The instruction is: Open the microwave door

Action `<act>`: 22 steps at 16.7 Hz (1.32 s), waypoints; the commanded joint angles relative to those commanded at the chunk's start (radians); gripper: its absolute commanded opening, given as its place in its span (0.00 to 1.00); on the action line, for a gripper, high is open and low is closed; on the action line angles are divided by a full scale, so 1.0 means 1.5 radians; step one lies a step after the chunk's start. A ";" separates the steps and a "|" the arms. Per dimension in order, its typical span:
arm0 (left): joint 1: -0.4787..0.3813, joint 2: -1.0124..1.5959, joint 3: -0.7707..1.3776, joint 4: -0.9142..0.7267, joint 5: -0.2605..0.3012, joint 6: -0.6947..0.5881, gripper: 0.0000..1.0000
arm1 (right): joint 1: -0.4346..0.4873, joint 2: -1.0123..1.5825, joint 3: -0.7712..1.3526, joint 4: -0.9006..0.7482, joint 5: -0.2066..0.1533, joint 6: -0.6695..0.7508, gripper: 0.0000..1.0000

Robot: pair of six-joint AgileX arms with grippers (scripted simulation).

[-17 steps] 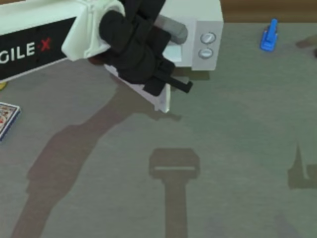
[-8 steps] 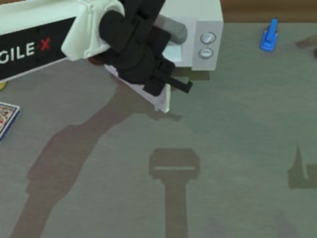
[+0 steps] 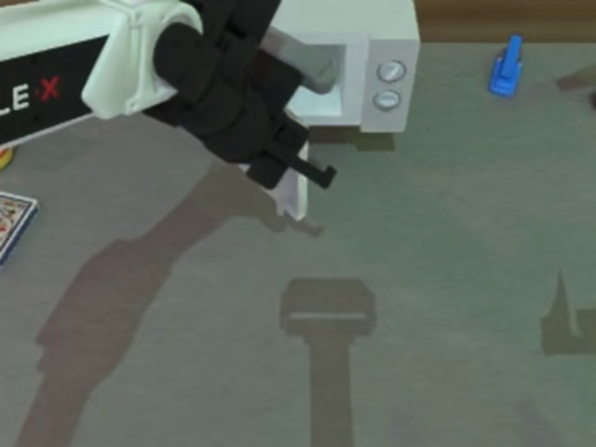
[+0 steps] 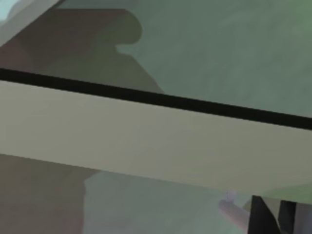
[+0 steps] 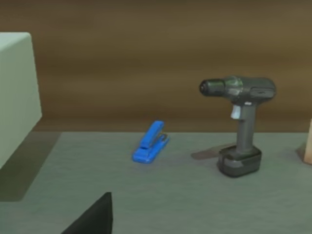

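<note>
The white microwave point(image 3: 377, 35) stands at the back of the table, its two grey knobs point(image 3: 390, 72) on the right panel. The microwave door point(image 3: 294, 194) is swung out towards the front, hinged at its left, and the cavity point(image 3: 317, 88) shows behind it. My left gripper point(image 3: 300, 168) is at the door's free edge, shut on it, with one black finger point(image 3: 317, 172) sticking out past it. In the left wrist view the door's cream edge point(image 4: 146, 141) fills the middle, with the grey handle point(image 4: 234, 209) beside a black finger point(image 4: 265, 219). Only a dark tip of my right gripper point(image 5: 97, 217) shows.
A blue stapler point(image 3: 506, 65) lies right of the microwave, also in the right wrist view as the stapler point(image 5: 150, 142). A dark cordless drill point(image 5: 241, 126) stands further right. A card box point(image 3: 13, 223) lies at the table's left edge. Arm shadows cross the table.
My left arm has pulled to the left, and the door has swung wider with it. More of the microwave's cavity shows now.
</note>
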 joint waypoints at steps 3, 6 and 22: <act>0.006 -0.007 -0.010 0.000 0.010 0.018 0.00 | 0.000 0.000 0.000 0.000 0.000 0.000 1.00; 0.006 -0.007 -0.010 0.000 0.010 0.018 0.00 | 0.000 0.000 0.000 0.000 0.000 0.000 1.00; 0.006 -0.007 -0.010 0.000 0.010 0.018 0.00 | 0.000 0.000 0.000 0.000 0.000 0.000 1.00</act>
